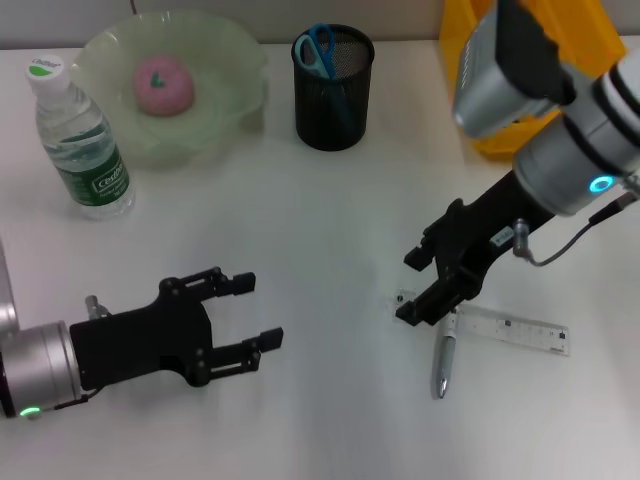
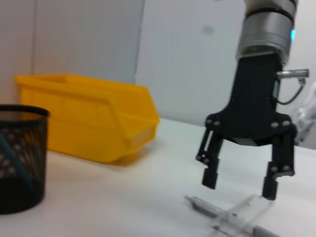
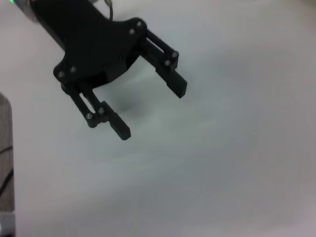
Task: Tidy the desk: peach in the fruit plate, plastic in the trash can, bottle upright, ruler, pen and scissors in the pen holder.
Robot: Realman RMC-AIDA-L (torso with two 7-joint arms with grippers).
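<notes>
Near left, the left gripper (image 1: 250,318) hovers released over the white counter (image 1: 320,200). Right of it, the right gripper (image 1: 415,285) hangs spread above the clear plastic ruler (image 1: 500,327), which lies across the silver pen (image 1: 443,364). Closing there could skid the thin, flat ruler or drag the pen. Far off stands the black mesh pen holder (image 1: 333,100).

Just under the right gripper's (image 1: 412,286) matt black fingers lies a clear plastic ruler (image 1: 487,324), with a shiny metal pen (image 1: 444,366) crossing it. The left gripper (image 1: 262,312) is the same matt black, on a brushed silvery wrist. The desk (image 1: 330,210) is smooth matt white. The pen holder (image 1: 333,93) is black wire mesh, the fruit plate (image 1: 210,60) translucent pale green, the bottle (image 1: 80,140) clear glossy plastic, the bin (image 2: 84,116) smooth yellow plastic.
</notes>
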